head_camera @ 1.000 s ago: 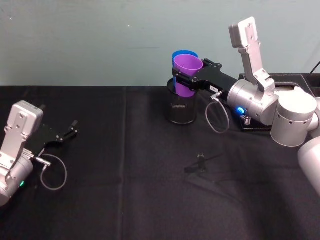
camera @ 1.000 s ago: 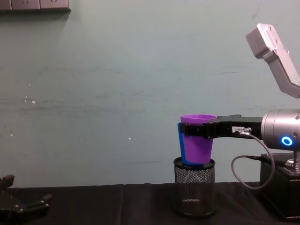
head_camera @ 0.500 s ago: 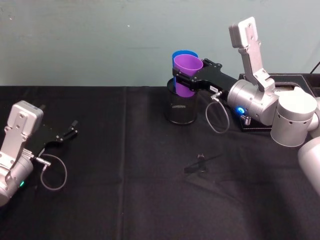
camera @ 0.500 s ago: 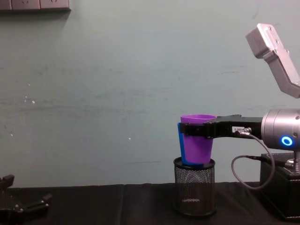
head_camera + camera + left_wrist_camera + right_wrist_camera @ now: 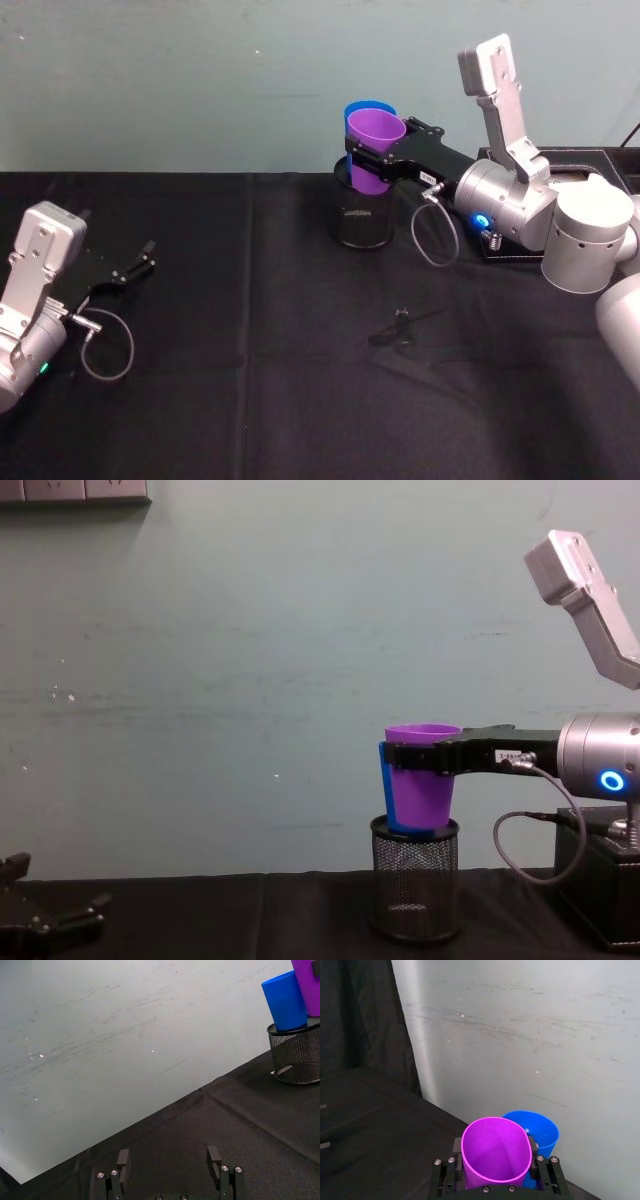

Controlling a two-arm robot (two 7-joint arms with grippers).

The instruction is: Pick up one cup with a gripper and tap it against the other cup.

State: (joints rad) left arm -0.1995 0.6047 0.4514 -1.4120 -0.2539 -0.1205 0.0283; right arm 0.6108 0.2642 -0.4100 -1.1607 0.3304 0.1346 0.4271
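The right gripper [image 5: 364, 163] reaches in from the right, level with the bench, its flat black fingers pinching the purple cup [image 5: 376, 134] from either side just under the rim. In the right wrist view the two fingers [image 5: 457, 1148] press the cup's [image 5: 495, 1152] wall on opposite sides. The cup is held upright: its long axis runs vertical, with the wide open mouth facing up and the narrow base pointing down, at the rim of the black mesh holder [image 5: 414, 880].

The blue cup [image 5: 357, 108] stands upright on top of that holder, mouth up too, on the far-left side of the purple cup. The two walls lie right against each other, with both rims at about the same height. From the chest view only a blue strip [image 5: 384, 780] shows past the purple cup [image 5: 422, 795].

The holder [image 5: 362, 220] sits at the back of the black-clothed bench [image 5: 250, 380], near the wall.

The left gripper [image 5: 140, 262] lies idle low at the bench's left side, well apart from the cups, with its fingers [image 5: 123, 1158] spread around nothing.
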